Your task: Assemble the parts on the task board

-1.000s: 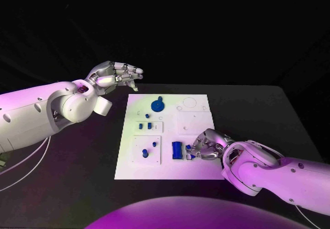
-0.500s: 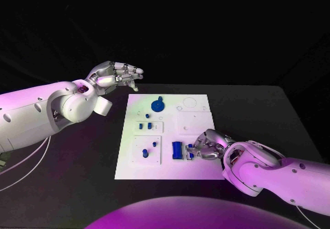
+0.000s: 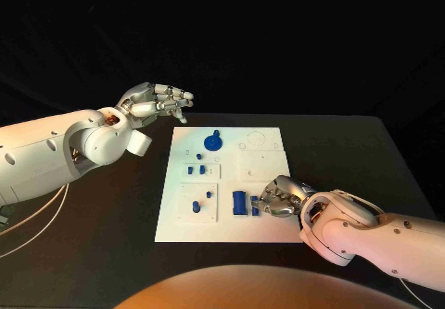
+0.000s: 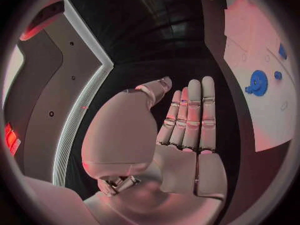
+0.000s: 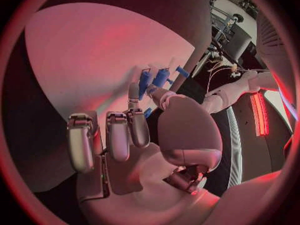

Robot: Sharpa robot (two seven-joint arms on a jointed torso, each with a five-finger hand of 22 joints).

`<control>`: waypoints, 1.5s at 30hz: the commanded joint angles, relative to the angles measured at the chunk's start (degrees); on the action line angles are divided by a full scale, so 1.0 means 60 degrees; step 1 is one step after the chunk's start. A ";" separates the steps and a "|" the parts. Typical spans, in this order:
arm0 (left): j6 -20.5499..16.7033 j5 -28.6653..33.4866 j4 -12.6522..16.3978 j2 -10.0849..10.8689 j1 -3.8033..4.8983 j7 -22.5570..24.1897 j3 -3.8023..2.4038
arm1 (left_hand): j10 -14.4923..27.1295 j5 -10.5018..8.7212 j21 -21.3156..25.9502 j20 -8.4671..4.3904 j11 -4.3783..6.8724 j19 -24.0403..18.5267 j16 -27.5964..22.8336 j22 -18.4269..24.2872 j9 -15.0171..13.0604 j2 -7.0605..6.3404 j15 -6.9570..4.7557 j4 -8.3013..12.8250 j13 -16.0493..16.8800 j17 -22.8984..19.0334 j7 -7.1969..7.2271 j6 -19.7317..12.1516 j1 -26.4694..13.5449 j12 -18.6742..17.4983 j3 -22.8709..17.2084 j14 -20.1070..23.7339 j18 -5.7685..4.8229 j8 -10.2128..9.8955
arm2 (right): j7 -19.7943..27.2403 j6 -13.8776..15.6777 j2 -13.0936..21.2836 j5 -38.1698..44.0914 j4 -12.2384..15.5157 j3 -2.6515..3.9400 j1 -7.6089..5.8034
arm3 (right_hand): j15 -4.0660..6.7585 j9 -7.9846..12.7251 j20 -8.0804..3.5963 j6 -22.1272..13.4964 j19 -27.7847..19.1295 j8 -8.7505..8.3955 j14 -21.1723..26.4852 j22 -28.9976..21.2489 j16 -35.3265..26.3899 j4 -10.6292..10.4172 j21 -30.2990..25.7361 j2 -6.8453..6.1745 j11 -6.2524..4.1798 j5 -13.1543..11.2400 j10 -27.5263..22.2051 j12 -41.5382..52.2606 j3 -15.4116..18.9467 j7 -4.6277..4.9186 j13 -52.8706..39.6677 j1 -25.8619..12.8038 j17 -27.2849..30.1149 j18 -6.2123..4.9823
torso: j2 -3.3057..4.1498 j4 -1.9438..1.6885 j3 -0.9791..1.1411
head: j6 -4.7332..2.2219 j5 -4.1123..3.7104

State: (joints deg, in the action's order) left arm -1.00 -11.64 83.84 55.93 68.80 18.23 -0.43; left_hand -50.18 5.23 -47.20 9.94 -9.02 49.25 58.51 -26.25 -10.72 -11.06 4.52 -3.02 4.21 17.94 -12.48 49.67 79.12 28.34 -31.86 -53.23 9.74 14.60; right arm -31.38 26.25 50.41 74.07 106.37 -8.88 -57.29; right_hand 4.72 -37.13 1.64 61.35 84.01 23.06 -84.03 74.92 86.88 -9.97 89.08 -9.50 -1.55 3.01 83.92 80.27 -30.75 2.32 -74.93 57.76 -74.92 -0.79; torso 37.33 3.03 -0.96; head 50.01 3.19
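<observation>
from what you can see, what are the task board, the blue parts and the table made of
Task board: looks like matte white plastic or painted sheet, flat with raised square panels; uncertain which.
Blue parts, e.g. the gear-like disc: likely plastic, uniform saturated blue with a slight sheen.
Table: dull black, non-reflective surface; material unclear.

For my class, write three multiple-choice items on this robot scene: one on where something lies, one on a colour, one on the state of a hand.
1. Where is the blue gear on the task board?
A. near its far edge
B. at its near edge
C. off the board

2. What colour are the parts?
A. green
B. blue
C. yellow

3. What is the left hand doing?
A. pressing on the board
B. gripping the gear
C. held above the table, off the board, holding nothing

Answers: 1 A, the gear lies toward the board's far end; 2 B, every piece on the white plate is blue; 3 C, the left wrist view shows an empty palm.
</observation>
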 commanded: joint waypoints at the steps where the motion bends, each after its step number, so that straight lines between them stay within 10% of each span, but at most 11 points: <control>1: 0.0132 0.0015 0.0024 -0.0007 0.0008 0.0053 -0.0006 | 0.0065 0.0020 0.0063 0.0013 0.0031 0.0075 0.0045 0.0009 -0.0006 0.0055 0.0031 -0.0066 -0.0015 0.0008 0.0007 -0.0042 -0.0030 0.0065 0.0012 0.0029 0.0124 0.0064 | 0.0068 -0.0336 -0.0010 0.0040 0.0015 -0.0002 0.0009 | 0.0083 -0.0012 -0.0075 0.0037 0.0946 0.0051 -0.0781 0.2474 0.0061 0.0036 0.0021 -0.0002 -0.0056 -0.0021 0.0459 0.0051 0.0006 -0.0018 -0.1458 0.0022 -0.1431 0.0102 | -0.0001 -0.0002 -0.0002 | -0.0002 0.0007; 21: 0.0124 0.0015 0.0007 -0.0009 0.0008 0.0049 -0.0006 | 0.0065 0.0020 0.0063 0.0013 0.0031 0.0075 0.0045 0.0009 -0.0006 0.0055 0.0031 -0.0066 -0.0015 0.0008 0.0007 -0.0042 -0.0030 0.0065 0.0012 0.0029 0.0124 0.0064 | 0.0480 0.0313 0.0229 0.0256 0.0147 -0.0002 0.0002 | 0.0076 -0.0025 -0.0080 -0.0037 0.0900 0.0030 -0.0765 0.2440 0.0028 -0.0007 -0.0093 -0.0242 -0.0035 -0.0023 0.0412 -0.0085 0.0289 0.0014 -0.1386 -0.0122 -0.1357 0.0076 | -0.0011 0.0017 0.0006 | -0.0002 0.0005; 29: 0.0123 0.0015 -0.0008 -0.0023 0.0007 0.0060 -0.0006 | 0.0065 0.0020 0.0063 0.0013 0.0031 0.0075 0.0045 0.0009 -0.0006 0.0055 0.0031 -0.0066 -0.0015 0.0008 0.0007 -0.0042 -0.0030 0.0065 0.0012 0.0029 0.0124 0.0064 | 0.1933 0.1397 0.0519 0.0503 0.0133 -0.0001 -0.0057 | -0.0188 0.0132 0.0122 -0.0984 0.0672 -0.0518 -0.0692 0.2279 -0.0131 0.0958 -0.0633 -0.0710 0.0297 -0.0019 0.0100 -0.0607 0.0530 0.0415 -0.1105 0.1313 -0.1037 -0.0040 | -0.0008 0.0007 0.0001 | -0.0002 -0.0015; 34: 0.0127 0.0015 -0.0013 -0.0026 0.0007 0.0062 -0.0006 | 0.0065 0.0020 0.0063 0.0013 0.0031 0.0075 0.0045 0.0009 -0.0006 0.0055 0.0031 -0.0066 -0.0015 0.0008 0.0007 -0.0042 -0.0030 0.0065 0.0012 0.0029 0.0124 0.0064 | 0.2485 0.1467 0.0563 0.0591 0.0009 -0.0003 -0.0066 | -0.0389 0.0351 0.0309 -0.1426 0.0666 -0.1005 -0.0708 0.2278 -0.0092 0.1437 -0.0642 -0.0689 0.0524 -0.0021 -0.0027 -0.0730 0.0471 0.0680 -0.1037 0.2086 -0.1124 -0.0041 | 0.0003 0.0004 0.0004 | -0.0002 -0.0007; 45: 0.0141 0.0015 -0.0013 -0.0033 0.0006 0.0060 -0.0006 | 0.0065 0.0020 0.0063 0.0013 0.0031 0.0075 0.0045 0.0009 -0.0006 0.0055 0.0031 -0.0066 -0.0015 0.0008 0.0007 -0.0042 -0.0030 0.0065 0.0012 0.0029 0.0124 0.0064 | 0.2784 0.1391 0.0267 0.0735 -0.0413 -0.0027 0.0000 | -0.0427 0.0587 0.0381 -0.1187 0.0700 -0.1276 -0.0722 0.2304 -0.0047 0.1781 -0.0556 -0.0421 0.0553 -0.0019 -0.0027 -0.0660 0.0046 0.0715 -0.1071 0.2567 -0.1217 -0.0025 | 0.0013 -0.0008 0.0011 | -0.0002 0.0005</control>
State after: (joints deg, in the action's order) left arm -0.97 -11.64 83.68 55.85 68.80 18.20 -0.43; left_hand -50.18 5.23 -47.20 9.94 -9.01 49.25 58.51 -26.26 -10.73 -11.06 4.52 -3.02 4.21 17.94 -12.47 49.67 79.12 28.34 -31.86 -53.23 9.74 14.60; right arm -17.00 34.33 52.19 77.24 104.09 -9.01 -57.42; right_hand 2.55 -33.74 3.51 54.00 84.01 15.52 -84.13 74.91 86.22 0.74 85.54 -12.04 1.35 3.00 83.73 76.15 -30.11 6.62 -74.93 72.89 -74.91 -0.80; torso 37.38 3.03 -0.93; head 50.01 3.19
